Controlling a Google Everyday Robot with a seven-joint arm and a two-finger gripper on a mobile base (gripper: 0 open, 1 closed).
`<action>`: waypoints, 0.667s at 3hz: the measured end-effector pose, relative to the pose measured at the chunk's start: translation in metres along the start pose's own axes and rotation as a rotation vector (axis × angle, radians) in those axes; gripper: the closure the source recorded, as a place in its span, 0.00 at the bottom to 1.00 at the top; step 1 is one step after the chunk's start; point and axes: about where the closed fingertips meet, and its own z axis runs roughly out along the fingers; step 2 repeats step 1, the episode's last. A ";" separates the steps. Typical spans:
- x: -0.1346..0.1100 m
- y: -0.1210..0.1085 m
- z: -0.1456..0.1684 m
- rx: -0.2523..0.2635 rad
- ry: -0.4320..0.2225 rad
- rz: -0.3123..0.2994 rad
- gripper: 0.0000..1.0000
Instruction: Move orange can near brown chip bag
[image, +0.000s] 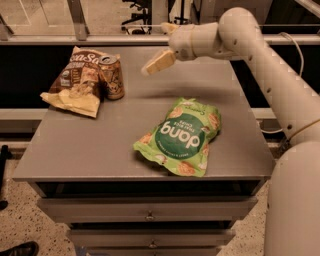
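The orange can (113, 76) stands upright on the grey table (100, 145) at the back left. It touches the right edge of the brown chip bag (77, 82), which lies crinkled with its pale yellow end toward the front. My gripper (161, 46) hangs above the table to the right of the can, apart from it. It is open and empty, with one pale finger (158, 62) pointing down-left toward the can.
A green "dang" bag (181, 137) lies in the middle right of the table. My arm (260, 55) reaches in from the right over the back edge. A rail and glass panel run behind the table. Drawers sit below the front edge.
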 end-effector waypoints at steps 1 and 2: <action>-0.001 -0.014 -0.010 0.037 0.006 -0.011 0.00; -0.001 -0.014 -0.010 0.037 0.006 -0.011 0.00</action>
